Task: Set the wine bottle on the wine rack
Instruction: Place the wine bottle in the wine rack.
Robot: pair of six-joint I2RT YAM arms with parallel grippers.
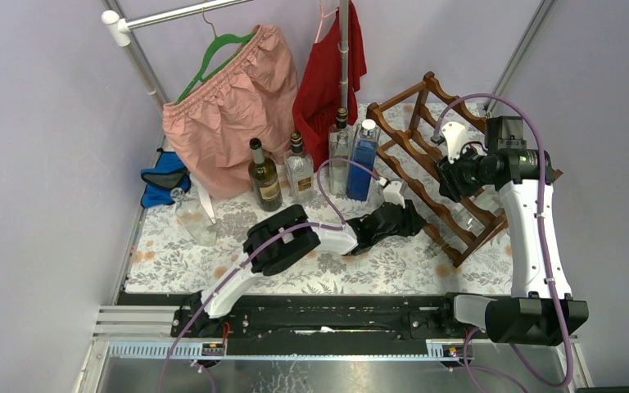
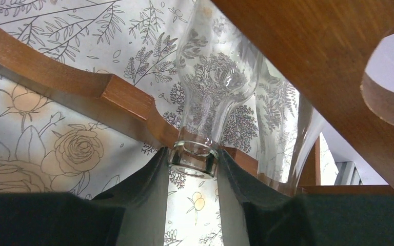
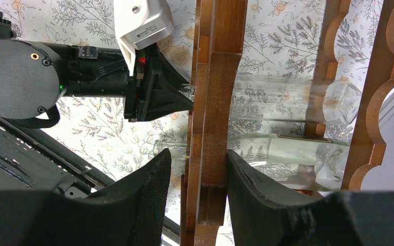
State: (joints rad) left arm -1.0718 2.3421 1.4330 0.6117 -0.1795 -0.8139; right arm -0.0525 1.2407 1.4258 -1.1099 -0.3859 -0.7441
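The reddish-brown wine rack (image 1: pixel 426 155) stands at the right back of the table. A clear glass wine bottle (image 3: pixel 287 100) lies across its rails, mouth toward the left arm. My left gripper (image 2: pixel 192 159) is shut on that bottle's mouth (image 2: pixel 192 156), both pads pressed to the lip right at a scalloped rail (image 2: pixel 56 77). From above, the left gripper (image 1: pixel 414 219) sits at the rack's front lower edge. My right gripper (image 3: pixel 197 154) straddles an upright wooden rail (image 3: pixel 218 102) of the rack from above. A second clear bottle (image 3: pixel 297 159) lies beside the first.
Several bottles stand at the back: a dark green one (image 1: pixel 265 176), two clear ones (image 1: pixel 299 170) (image 1: pixel 340 151) and a blue one (image 1: pixel 363 160). Pink shorts (image 1: pixel 229 106) and a red garment (image 1: pixel 328 74) hang behind them. A blue item (image 1: pixel 164 180) lies far left.
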